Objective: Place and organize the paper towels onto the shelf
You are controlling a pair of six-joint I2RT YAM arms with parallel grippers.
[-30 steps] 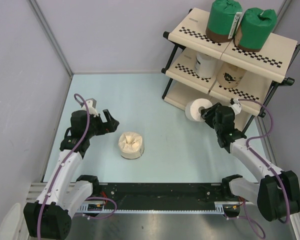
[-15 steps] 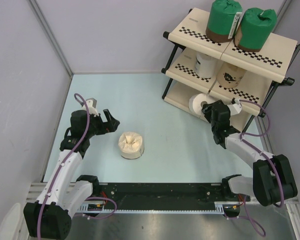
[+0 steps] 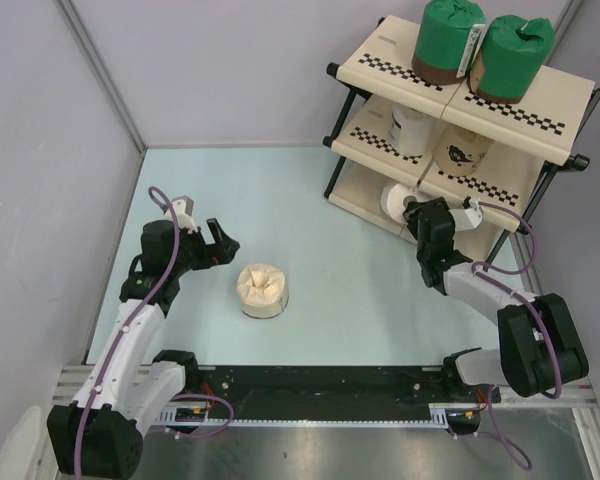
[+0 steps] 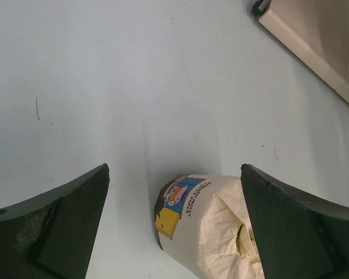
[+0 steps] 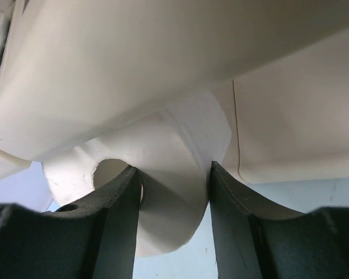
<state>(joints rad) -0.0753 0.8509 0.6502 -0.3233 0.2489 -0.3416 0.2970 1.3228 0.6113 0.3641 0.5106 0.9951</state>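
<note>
The shelf (image 3: 378, 52) stands at the far right. Two green paper towels (image 3: 447, 38) (image 3: 513, 55) sit on its top tier. A white roll (image 3: 410, 128) and a cream roll (image 3: 462, 150) sit on the middle tier. My right gripper (image 3: 417, 218) is shut on the bare white roll (image 3: 396, 199), holding it at the front edge of the bottom tier. In the right wrist view the gripper (image 5: 173, 170) pinches the roll's wall (image 5: 180, 139), one finger in its centre hole, under a shelf panel (image 5: 163, 58). The tan roll (image 3: 263, 290) stands on the table. My left gripper (image 3: 223, 245) is open just left of it; in the left wrist view the gripper (image 4: 174, 168) frames this roll (image 4: 209, 226) without touching.
Grey walls close in the pale blue table on the left and at the back. The shelf's black tube legs (image 3: 337, 170) stand just left of the held roll. A corner of the shelf's bottom panel (image 4: 314, 46) shows in the left wrist view. A black rail (image 3: 320, 392) runs along the near edge.
My right gripper has pushed the bare white roll a little further in over the bottom tier, without lifting it. The left arm and tan roll have not moved.
</note>
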